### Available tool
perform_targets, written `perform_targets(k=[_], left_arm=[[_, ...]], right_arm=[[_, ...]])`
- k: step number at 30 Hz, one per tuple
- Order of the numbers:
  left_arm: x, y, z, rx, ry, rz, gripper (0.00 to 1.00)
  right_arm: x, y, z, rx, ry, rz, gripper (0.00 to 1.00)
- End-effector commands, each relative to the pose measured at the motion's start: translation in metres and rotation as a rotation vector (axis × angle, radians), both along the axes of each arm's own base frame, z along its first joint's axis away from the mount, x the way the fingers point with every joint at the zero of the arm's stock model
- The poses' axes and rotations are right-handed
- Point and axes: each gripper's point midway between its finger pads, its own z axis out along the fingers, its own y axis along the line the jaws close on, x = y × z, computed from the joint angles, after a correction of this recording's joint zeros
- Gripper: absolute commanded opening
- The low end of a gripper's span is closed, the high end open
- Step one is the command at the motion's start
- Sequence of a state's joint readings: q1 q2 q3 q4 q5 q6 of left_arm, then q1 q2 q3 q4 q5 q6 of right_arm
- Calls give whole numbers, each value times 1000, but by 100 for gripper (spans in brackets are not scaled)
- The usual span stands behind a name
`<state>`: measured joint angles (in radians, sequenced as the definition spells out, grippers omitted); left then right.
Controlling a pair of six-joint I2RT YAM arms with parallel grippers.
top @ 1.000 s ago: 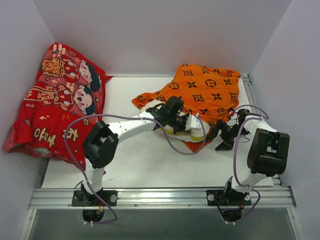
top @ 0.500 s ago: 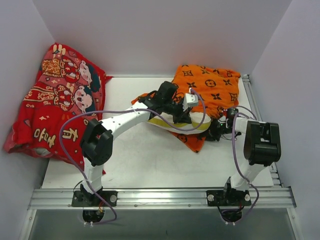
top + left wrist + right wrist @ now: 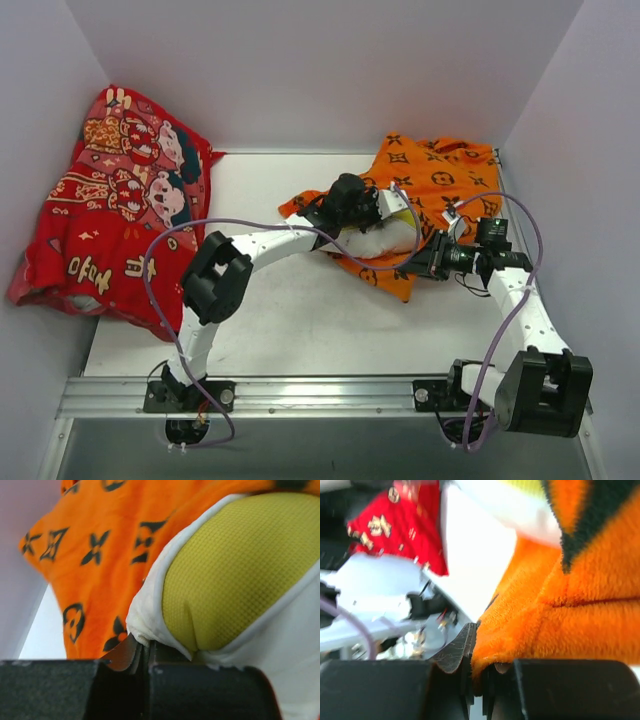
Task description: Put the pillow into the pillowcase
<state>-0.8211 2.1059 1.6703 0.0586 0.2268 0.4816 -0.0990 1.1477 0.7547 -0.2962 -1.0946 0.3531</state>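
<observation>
Left wrist view: the one pillow (image 3: 235,570) shows a bulging yellow-green mesh band edged in cream-white weave. Its white corner is pinched between the clenched fingers of the left hand (image 3: 144,649). The single pillowcase (image 3: 100,545), fuzzy orange cloth with black flower and diamond motifs, lies crumpled behind and under the pillow, right of the middle of the desk (image 3: 290,320). The right hand (image 3: 477,677) is clamped on a fold of the pillowcase's edge. One red cartoon-printed cloth (image 3: 110,210) is heaped well apart against the left wall.
</observation>
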Motion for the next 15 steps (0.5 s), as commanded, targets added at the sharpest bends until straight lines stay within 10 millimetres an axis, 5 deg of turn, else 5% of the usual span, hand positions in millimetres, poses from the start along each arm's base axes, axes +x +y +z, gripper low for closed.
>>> perform_targets(k=[1,4,5,6,8,9,10,11,12,15], left_arm=[[19,43,-57,130,-19,82,0],[-36,52,-63,120,128,-74,1],[-51,54,-61,103,189,-95,26],[-79,58,-53,83,259,-169,38],[-109,71,-48,78,392,-174,56],[-115,79,-26,41,404,-167,59],[-124,90,-25,39,456,-163,63],[-124,96,-15,11,486,-131,64],[-108,115,4,-34,475,-67,69],[-67,152,20,-96,511,108,72]], right_arm=[[-60,28,31,283,130,202,0],[-64,29,7,238,196,199,0],[-57,25,0,188,186,184,0],[-52,21,-5,152,184,173,0],[-52,7,-18,86,225,168,0],[-41,-4,-18,39,217,139,0],[-44,-10,-22,35,291,120,0],[-42,-17,-26,-6,284,122,0],[-37,-27,-29,-10,300,81,0],[-30,-42,-37,-53,372,15,0]])
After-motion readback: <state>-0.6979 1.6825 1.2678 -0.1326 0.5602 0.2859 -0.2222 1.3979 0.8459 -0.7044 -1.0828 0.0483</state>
